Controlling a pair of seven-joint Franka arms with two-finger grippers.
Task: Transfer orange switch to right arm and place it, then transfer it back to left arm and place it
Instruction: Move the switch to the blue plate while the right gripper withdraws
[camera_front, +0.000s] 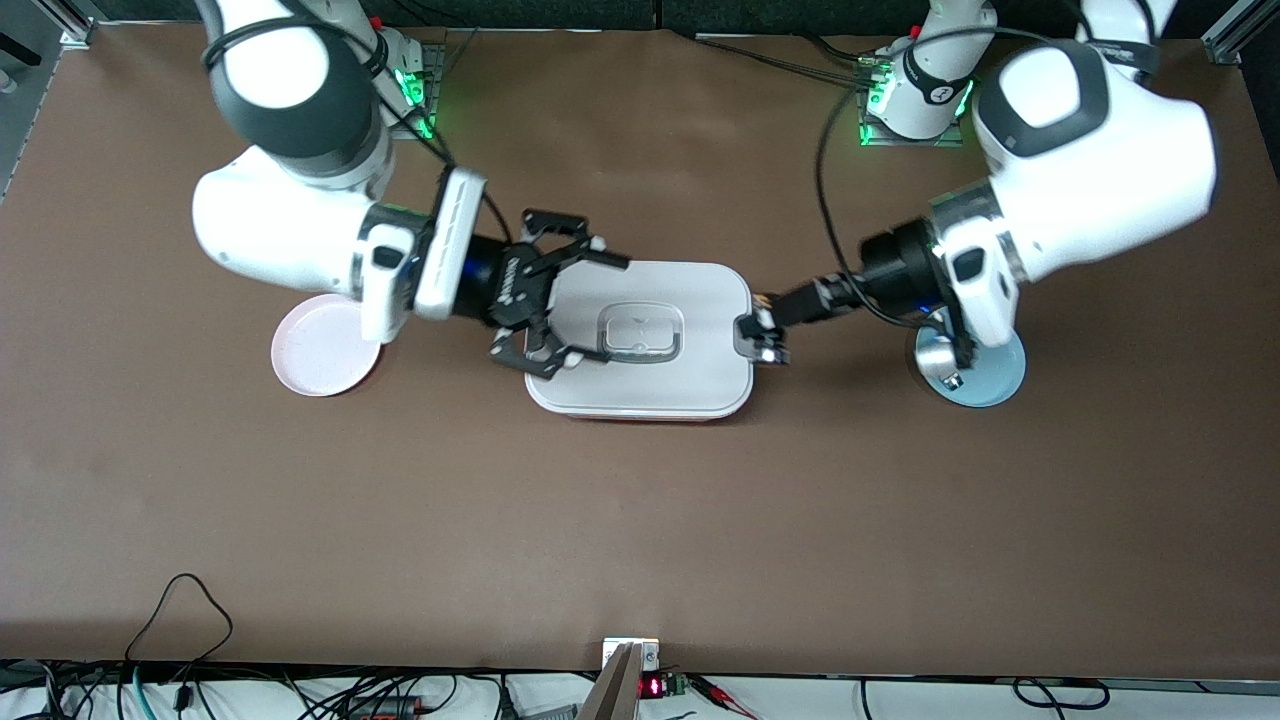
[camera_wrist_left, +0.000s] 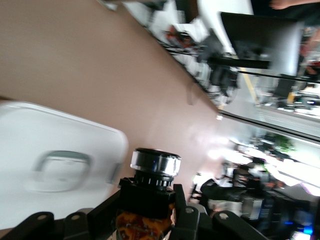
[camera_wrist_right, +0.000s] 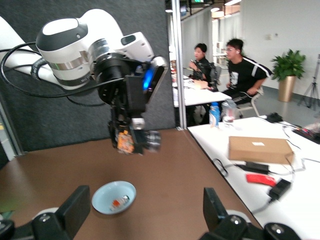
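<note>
The orange switch (camera_wrist_left: 150, 192), black with orange markings and a silvery round end, sits between the fingers of my left gripper (camera_wrist_left: 151, 216), which is shut on it. In the front view my left gripper (camera_front: 764, 340) holds the switch (camera_front: 748, 335) in the air over the edge of the white box (camera_front: 690, 380) at the left arm's end. My right gripper (camera_front: 605, 308) hangs open over the box's other end, nothing between its fingers (camera_wrist_right: 74, 207). The right wrist view faces the left gripper (camera_wrist_right: 131, 131) and the switch (camera_wrist_right: 134, 141).
A pink round plate (camera_front: 318, 352) lies on the table beside the box toward the right arm's end. A blue round plate (camera_front: 990, 378) lies under the left arm; the right wrist view shows a small white-grey piece with an orange top (camera_wrist_right: 118, 201) in it.
</note>
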